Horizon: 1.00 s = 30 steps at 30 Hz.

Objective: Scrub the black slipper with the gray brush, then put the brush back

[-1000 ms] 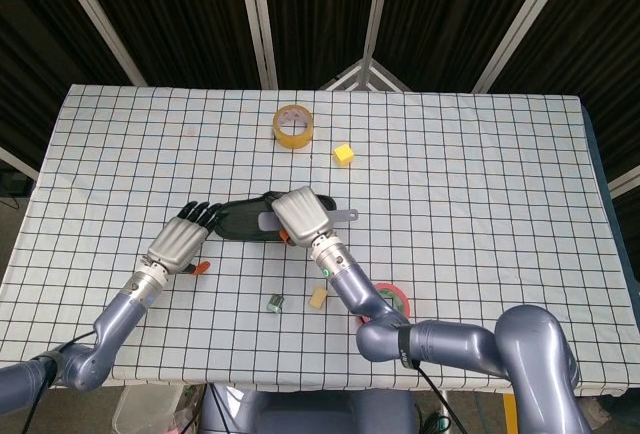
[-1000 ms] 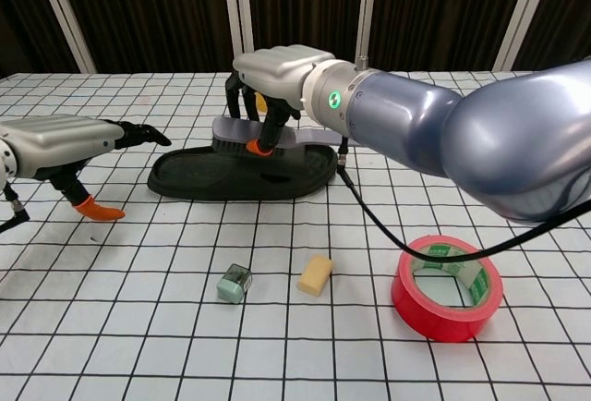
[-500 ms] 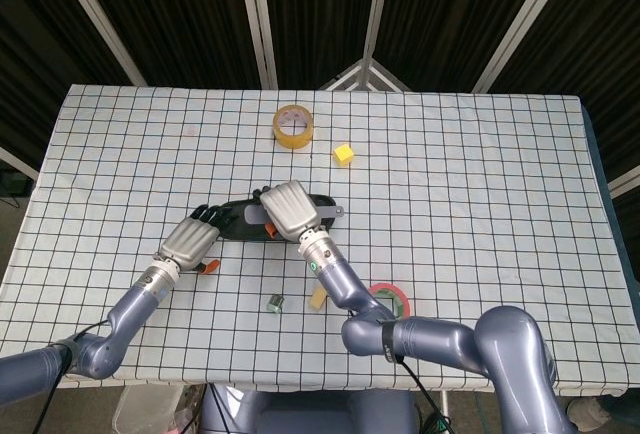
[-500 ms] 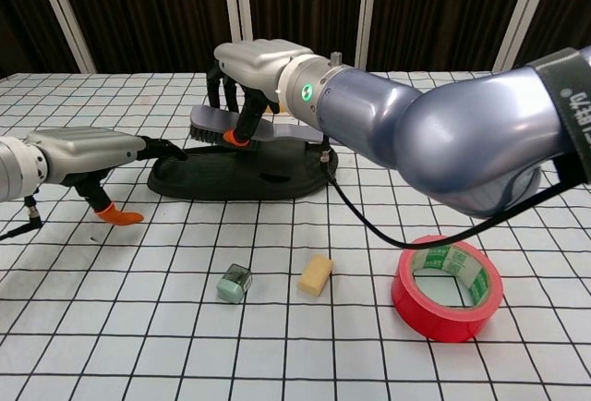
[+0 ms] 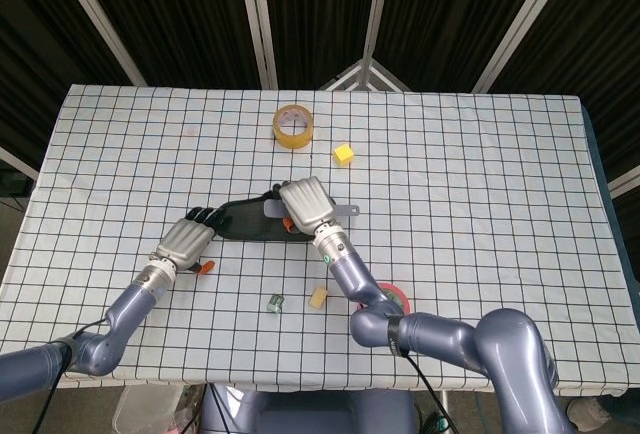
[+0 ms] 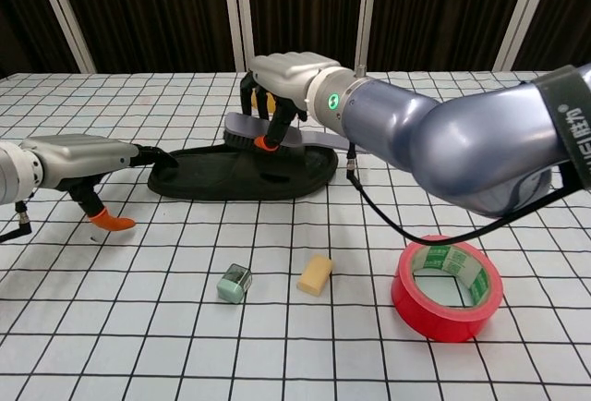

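The black slipper (image 5: 245, 222) (image 6: 242, 171) lies flat near the table's middle. My right hand (image 5: 304, 204) (image 6: 292, 73) grips the gray brush (image 6: 256, 130) from above. The bristles rest on the slipper's upper side, and the brush handle (image 5: 346, 212) (image 6: 317, 139) points right. My left hand (image 5: 187, 242) (image 6: 72, 159) sits at the slipper's left end. Its fingertips (image 6: 155, 153) touch the slipper's rim, while its orange-tipped thumb (image 6: 113, 224) points down at the cloth, away from the slipper. Nothing is held in it.
A red tape roll (image 5: 390, 299) (image 6: 449, 287), a beige block (image 5: 318, 297) (image 6: 316, 273) and a small green item (image 5: 275, 303) (image 6: 235, 284) lie near the front. A yellow tape roll (image 5: 293, 126) and a yellow cube (image 5: 344, 154) sit behind the slipper.
My right hand first slid the brush left along the slipper, then back to the right. My left hand moved a little nearer the slipper's end and stays touching it.
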Available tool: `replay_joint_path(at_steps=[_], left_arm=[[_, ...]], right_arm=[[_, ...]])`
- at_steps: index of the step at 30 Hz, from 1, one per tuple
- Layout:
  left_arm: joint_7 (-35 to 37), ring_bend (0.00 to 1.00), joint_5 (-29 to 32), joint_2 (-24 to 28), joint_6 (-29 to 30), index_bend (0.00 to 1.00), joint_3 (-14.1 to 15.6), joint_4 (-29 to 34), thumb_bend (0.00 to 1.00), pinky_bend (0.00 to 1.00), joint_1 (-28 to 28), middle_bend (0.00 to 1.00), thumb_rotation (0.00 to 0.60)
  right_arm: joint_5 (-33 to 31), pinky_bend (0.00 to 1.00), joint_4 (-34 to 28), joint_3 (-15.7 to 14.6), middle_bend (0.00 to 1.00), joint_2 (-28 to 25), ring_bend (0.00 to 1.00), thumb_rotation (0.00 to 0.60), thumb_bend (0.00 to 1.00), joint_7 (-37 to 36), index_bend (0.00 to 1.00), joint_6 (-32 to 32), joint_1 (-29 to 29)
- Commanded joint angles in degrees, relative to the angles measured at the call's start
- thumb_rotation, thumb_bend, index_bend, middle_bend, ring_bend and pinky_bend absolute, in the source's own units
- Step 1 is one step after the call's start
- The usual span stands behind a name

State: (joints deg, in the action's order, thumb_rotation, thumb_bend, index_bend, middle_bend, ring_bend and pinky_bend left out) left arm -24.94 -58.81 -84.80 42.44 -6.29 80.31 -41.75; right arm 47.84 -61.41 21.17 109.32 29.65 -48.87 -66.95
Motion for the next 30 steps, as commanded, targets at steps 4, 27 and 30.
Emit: replay_joint_path(at_steps=[4, 27, 30], left_arm=[[-1.3, 0.01, 2.4, 0.0, 0.2, 0.03, 0.9, -0.1, 0.45, 0.03, -0.8, 0.01, 0.549], [-4.3, 0.01, 6.8, -1.3, 2.4, 0.02, 2.8, 0.4, 0.45, 0.03, -3.1, 0.01, 0.549], [-4.7, 0.01, 7.2, -1.5, 2.7, 0.02, 3.0, 0.6, 0.45, 0.03, -3.3, 0.01, 0.546]], right_arm=[[-0.3, 0.6, 1.6, -0.7, 0.66, -1.2, 0.56, 0.6, 0.53, -1.3, 0.68, 0.3, 1.8], [1.9, 0.6, -4.6, -2.1, 0.66, -1.9, 0.56, 0.6, 0.53, 0.1, 0.68, -1.5, 3.0], [2.1, 0.6, -5.4, -2.0, 0.66, -1.4, 0.56, 0.6, 0.53, 0.6, 0.68, -2.0, 2.7]])
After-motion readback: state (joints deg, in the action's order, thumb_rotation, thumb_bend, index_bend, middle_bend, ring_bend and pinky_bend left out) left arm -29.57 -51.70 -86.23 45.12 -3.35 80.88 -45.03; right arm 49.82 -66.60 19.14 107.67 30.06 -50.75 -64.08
